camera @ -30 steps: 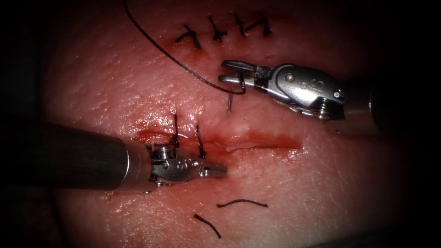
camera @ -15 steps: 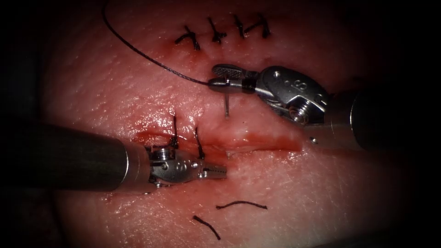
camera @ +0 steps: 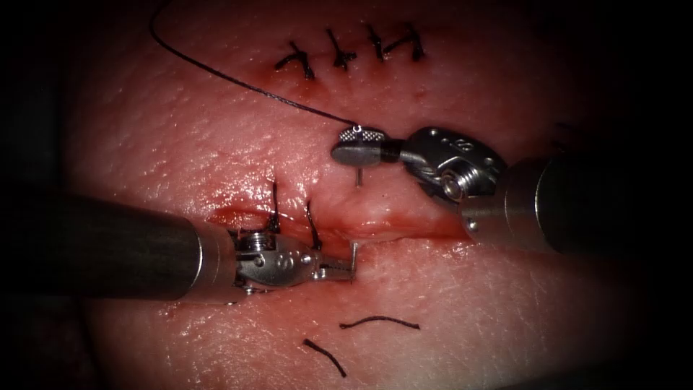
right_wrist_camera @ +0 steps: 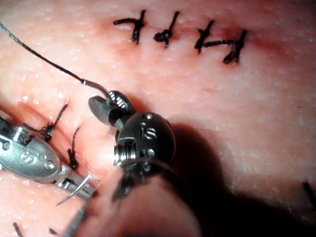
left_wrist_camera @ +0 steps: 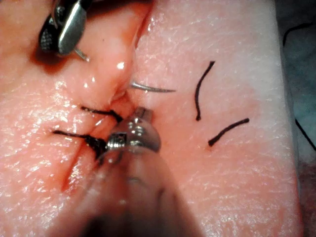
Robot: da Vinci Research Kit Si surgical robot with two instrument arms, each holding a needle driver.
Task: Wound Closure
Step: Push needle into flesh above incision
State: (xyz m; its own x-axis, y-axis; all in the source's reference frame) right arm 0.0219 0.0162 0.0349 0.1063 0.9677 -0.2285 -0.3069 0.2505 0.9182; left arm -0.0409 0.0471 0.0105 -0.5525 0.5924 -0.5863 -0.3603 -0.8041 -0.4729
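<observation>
The right arm's silver end effector (camera: pixel 355 144) is clenched on the rear part of the thin curved steel needle (camera: pixel 356 175), close to the end where the thin black thread (camera: pixel 238 81) is attached. From there the needle goes down into the pale pink tissue (camera: pixel 505 303) on the upper side of the long red cut (camera: pixel 404 230), right of the two dark stitches (camera: pixel 292 213) that cross it. Its pointed end comes out of the tissue on the lower side of the cut, just at the tip of the left arm's silver end effector (camera: pixel 345 270). In the right wrist view the needle crosses in front of the left jaws, and they are not closed on it. The thread runs up and left over the tissue. Two short black cut thread ends (camera: pixel 380 321) lie below the left end effector. Four dark finished stitches (camera: pixel 350 50) stand in a row above.
</observation>
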